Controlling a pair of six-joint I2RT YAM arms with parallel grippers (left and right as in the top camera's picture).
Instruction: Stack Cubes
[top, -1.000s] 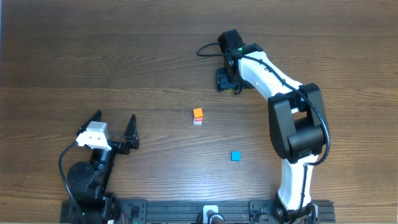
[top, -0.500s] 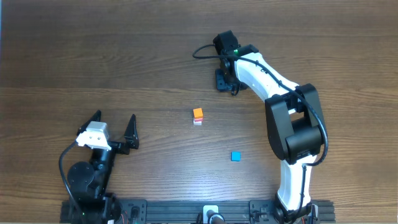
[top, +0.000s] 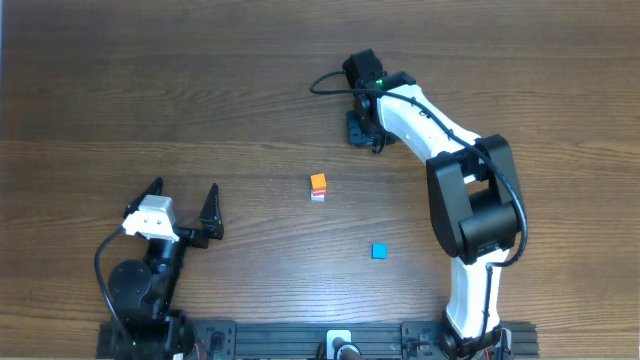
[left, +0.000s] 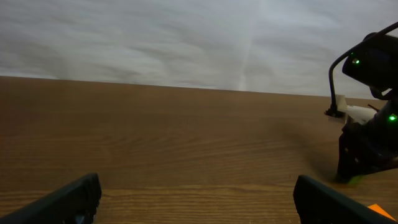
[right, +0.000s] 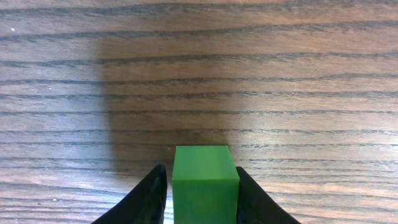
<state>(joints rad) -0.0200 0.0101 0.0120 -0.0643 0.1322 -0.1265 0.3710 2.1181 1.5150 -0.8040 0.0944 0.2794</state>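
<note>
— Which step was in hand?

— The pick-up, I'd say. The right gripper (right: 200, 179) had its jaws closing around the small green cube (right: 205, 163), far up the dark wooden bench (top: 150, 80). I couldn't tell whether the cube had cleared the wood or sat on it.

— And the stack?

— Near the middle of the bench: an orange cube (top: 318, 181) sat on a red cube atop a pale cube (top: 318, 195), well apart from the green one. A blue cube (top: 379, 251) lay alone, nearer the arm bases.

— So the next move?

— Judging by that, a lift, then a carry back toward the centre, squaring the green cube over the orange one before letting go. The tower was narrow, so a skewed release could have toppled it.

— The other arm?

— The left gripper (top: 184, 188) sat near its base, jaws spread wide, grasping nothing.

— What differed from a second before?

— Little. The right arm's wrist had crept slightly down and to the left in the top view, then held for the last half second. The cubes and the left arm hadn't moved.
</note>
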